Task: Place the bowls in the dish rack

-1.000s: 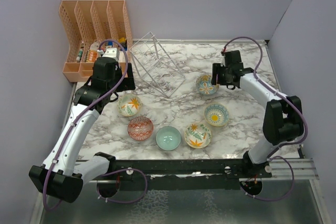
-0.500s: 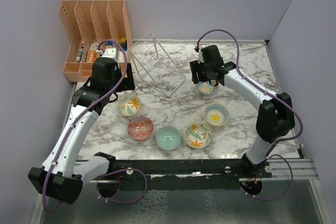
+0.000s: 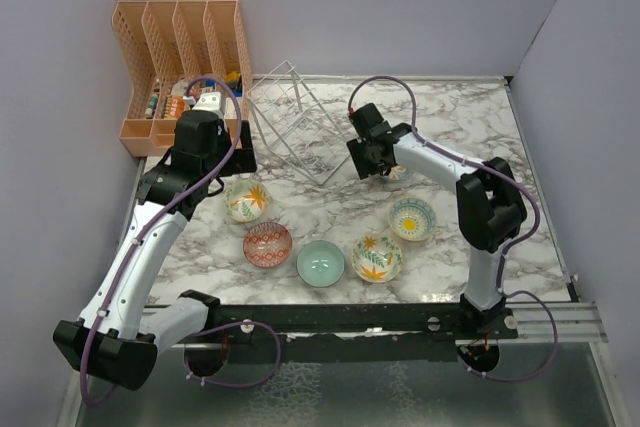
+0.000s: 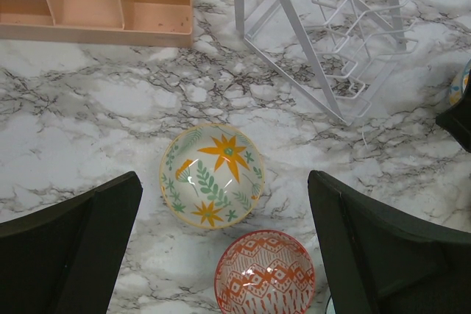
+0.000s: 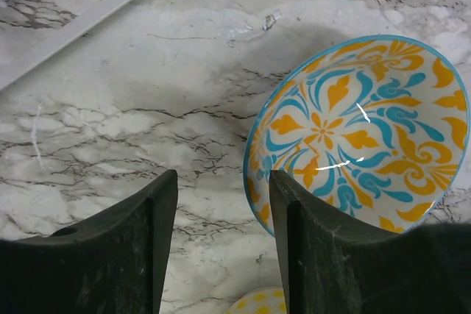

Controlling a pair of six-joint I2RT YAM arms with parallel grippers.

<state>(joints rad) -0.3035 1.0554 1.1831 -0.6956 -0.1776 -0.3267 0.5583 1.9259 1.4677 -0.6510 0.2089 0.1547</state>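
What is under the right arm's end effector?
A blue-and-orange patterned bowl on the marble table, its rim just inside the right end effector's open jaws. From above, the end effector covers most of it.

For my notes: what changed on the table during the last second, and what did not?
The right gripper swung left, passing over the blue-patterned bowl, and now sits open at its rack-side rim, gripping nothing. The left gripper, the dish rack and the other bowls stayed put.
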